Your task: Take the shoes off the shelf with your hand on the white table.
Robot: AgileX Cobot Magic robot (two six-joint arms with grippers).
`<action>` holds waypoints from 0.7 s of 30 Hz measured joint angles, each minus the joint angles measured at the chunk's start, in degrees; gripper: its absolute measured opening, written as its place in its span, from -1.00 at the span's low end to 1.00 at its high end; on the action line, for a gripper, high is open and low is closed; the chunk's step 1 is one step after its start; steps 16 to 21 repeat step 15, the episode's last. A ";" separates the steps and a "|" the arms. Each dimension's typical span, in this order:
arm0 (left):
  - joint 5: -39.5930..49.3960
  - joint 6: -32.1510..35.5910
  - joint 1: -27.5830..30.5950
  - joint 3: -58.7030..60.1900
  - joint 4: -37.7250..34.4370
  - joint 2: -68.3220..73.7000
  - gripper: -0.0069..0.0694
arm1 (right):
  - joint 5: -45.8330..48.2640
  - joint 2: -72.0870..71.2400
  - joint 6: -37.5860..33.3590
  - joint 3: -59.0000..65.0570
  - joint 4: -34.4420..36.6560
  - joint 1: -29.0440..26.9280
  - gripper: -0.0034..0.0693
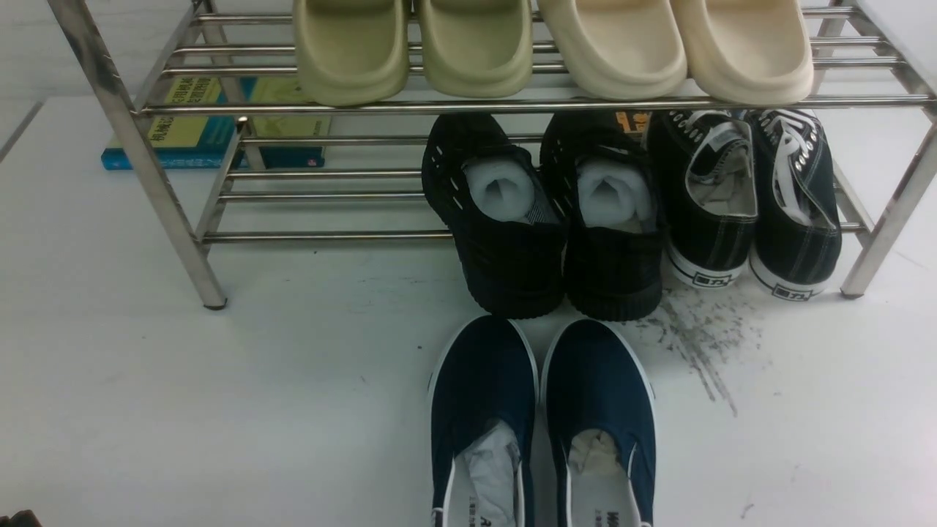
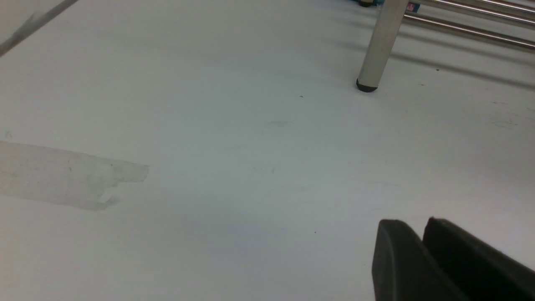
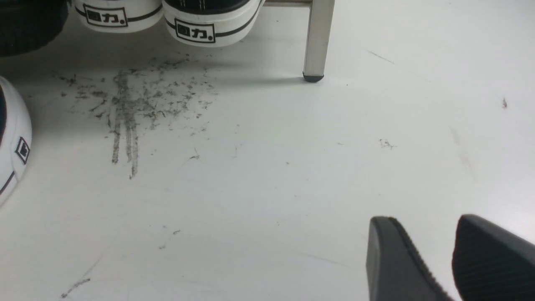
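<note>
The shoes, a navy-blue slip-on pair with white soles and paper stuffing, lie side by side on the white table [image 1: 219, 402], toes toward the shelf: left shoe [image 1: 479, 395], right shoe [image 1: 596, 388]. They are off the chrome shelf [image 1: 512, 105], just in front of it. One white toe cap [image 3: 12, 142] shows at the edge of the right wrist view. My left gripper [image 2: 413, 221] hovers over bare table near a shelf leg [image 2: 378, 46], fingers together and empty. My right gripper [image 3: 426, 219] is open and empty, over the table short of the other leg [image 3: 317, 37].
On the lower tier sit an all-black mesh pair [image 1: 556, 219] and black laced sneakers [image 1: 747, 197]. Green slides [image 1: 410, 47] and cream slides [image 1: 673, 44] fill the top tier. A blue-yellow book [image 1: 198, 124] lies behind the rack. Dark scuff streaks [image 1: 703, 344] mark the table.
</note>
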 joint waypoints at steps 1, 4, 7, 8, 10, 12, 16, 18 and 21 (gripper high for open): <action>0.00 0.00 0.00 0.00 0.00 0.00 -0.51 | 0.00 0.00 0.00 0.00 0.00 0.00 -0.25; 0.00 0.00 0.00 0.00 0.00 0.00 -0.51 | 0.00 0.00 0.00 0.00 0.00 0.00 -0.25; 0.06 0.00 0.00 -0.03 0.00 0.00 -0.51 | 0.00 0.00 0.00 0.00 0.00 0.00 -0.25; 0.06 0.00 0.00 -0.03 0.00 0.00 -0.51 | 0.00 0.00 0.00 0.00 0.00 0.00 -0.25; 0.06 0.00 0.00 -0.03 0.00 0.00 -0.51 | 0.00 0.00 0.00 0.00 0.00 0.00 -0.25; 0.10 0.00 0.00 -0.03 0.00 0.00 -0.50 | 0.00 0.00 0.00 0.00 0.00 0.00 -0.25; 0.19 0.00 0.00 -0.07 0.00 0.00 -0.49 | 0.00 0.00 0.00 0.00 0.00 0.00 -0.25; 0.19 0.00 0.00 -0.07 0.00 0.00 -0.49 | 0.00 0.00 0.00 0.00 0.00 0.00 -0.25; 0.19 0.00 0.00 -0.07 0.00 0.00 -0.49 | 0.00 0.00 0.00 0.00 0.00 0.00 -0.25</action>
